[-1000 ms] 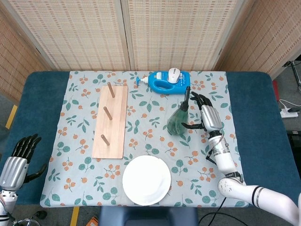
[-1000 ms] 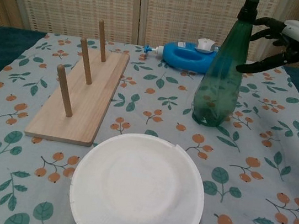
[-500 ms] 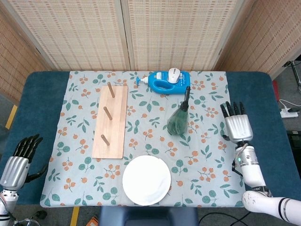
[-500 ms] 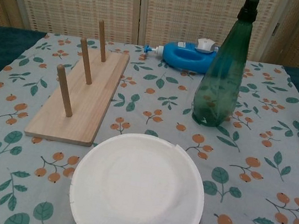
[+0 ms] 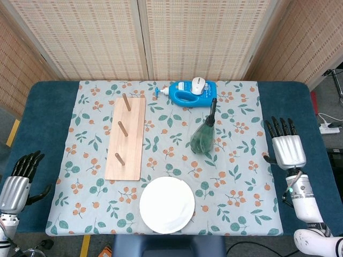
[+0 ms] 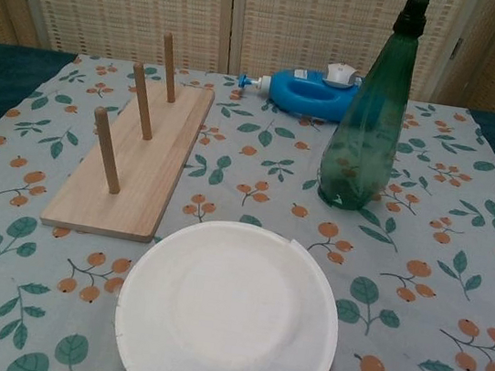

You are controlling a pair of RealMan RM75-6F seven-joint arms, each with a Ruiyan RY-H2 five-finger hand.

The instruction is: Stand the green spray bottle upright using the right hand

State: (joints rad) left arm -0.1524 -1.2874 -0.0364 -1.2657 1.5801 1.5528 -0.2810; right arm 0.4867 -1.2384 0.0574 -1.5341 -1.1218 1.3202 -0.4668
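The green spray bottle (image 5: 204, 135) (image 6: 364, 130) stands upright on the floral cloth, right of centre, with its dark nozzle on top. My right hand (image 5: 288, 147) is well to the right of it, over the blue table edge, fingers spread and holding nothing. Far on the other side, my left hand (image 5: 20, 181) hovers at the table's left edge, fingers apart and empty. Neither hand shows in the chest view.
A wooden peg board (image 5: 126, 138) (image 6: 134, 154) with three pegs lies left of the bottle. A blue bottle (image 5: 188, 92) (image 6: 309, 92) lies on its side behind it. A white paper plate (image 5: 166, 204) (image 6: 228, 315) sits at the front.
My right hand has let go of the standing bottle and drawn away to the right, past the cloth's edge. The bottle stays upright. The left hand has barely moved.
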